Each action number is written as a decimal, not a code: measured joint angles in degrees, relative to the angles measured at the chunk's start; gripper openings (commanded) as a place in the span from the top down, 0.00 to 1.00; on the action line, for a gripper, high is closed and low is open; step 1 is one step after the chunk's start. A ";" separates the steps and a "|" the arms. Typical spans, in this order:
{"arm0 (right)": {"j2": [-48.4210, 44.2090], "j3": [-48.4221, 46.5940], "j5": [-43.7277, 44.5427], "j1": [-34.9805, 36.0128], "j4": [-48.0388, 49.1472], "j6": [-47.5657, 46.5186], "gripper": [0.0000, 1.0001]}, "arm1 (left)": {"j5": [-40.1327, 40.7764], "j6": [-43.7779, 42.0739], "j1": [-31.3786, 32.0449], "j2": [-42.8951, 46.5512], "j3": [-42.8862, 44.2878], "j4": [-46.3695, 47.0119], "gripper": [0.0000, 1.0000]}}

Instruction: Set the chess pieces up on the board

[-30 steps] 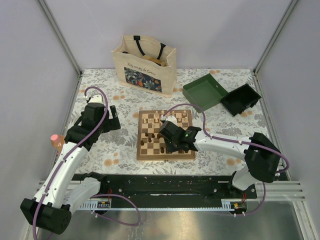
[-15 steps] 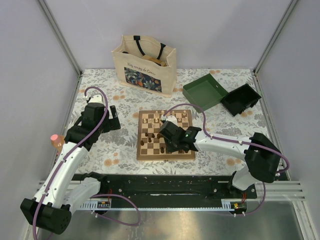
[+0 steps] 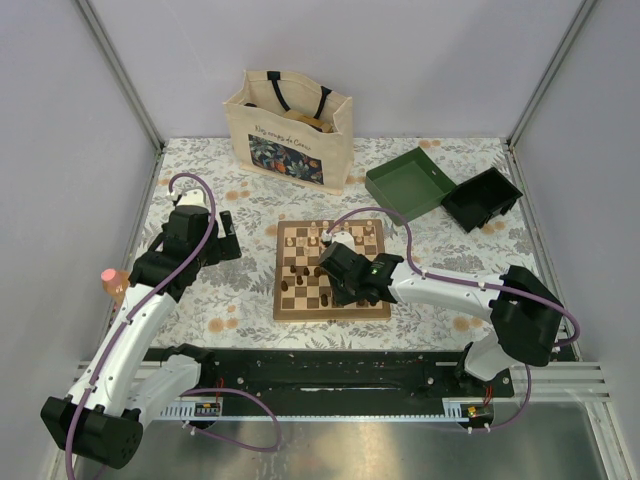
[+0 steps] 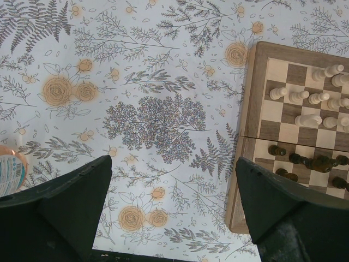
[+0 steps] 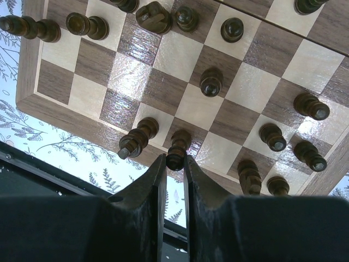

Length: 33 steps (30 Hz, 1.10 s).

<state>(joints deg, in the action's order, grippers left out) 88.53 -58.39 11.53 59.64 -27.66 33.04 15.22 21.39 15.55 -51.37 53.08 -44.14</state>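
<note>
Right gripper (image 5: 173,158) is down over the near side of the board (image 3: 330,316), fingers squeezed in tight on the top of one dark piece (image 5: 177,150); that piece is in the row of squares right by the border. Just beside it another dark one (image 5: 136,143) stands upright; the rest of the dark pieces (image 4: 311,161) are scattered over that half, all upright. The pale pieces (image 4: 308,98) bunch up on the far half of the board. Left gripper (image 4: 172,164) hangs over the flowery tablecloth (image 4: 152,120) left of the board, fingers spread wide with nothing between them; a bottle (image 4: 8,169) peeks in at its left. Tote bag (image 3: 290,130) and green box (image 3: 408,183) sit at the back, well apart from the board.
</note>
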 measured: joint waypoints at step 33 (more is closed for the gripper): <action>-3.34 -0.46 4.72 0.02 -2.86 -3.48 0.45 | -0.09 0.00 0.00 0.00 0.00 0.00 0.01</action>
<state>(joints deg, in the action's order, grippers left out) 85.19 -58.85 16.25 59.66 -30.52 29.56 15.14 21.39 15.55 -51.37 53.08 -44.14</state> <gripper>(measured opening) 0.492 0.988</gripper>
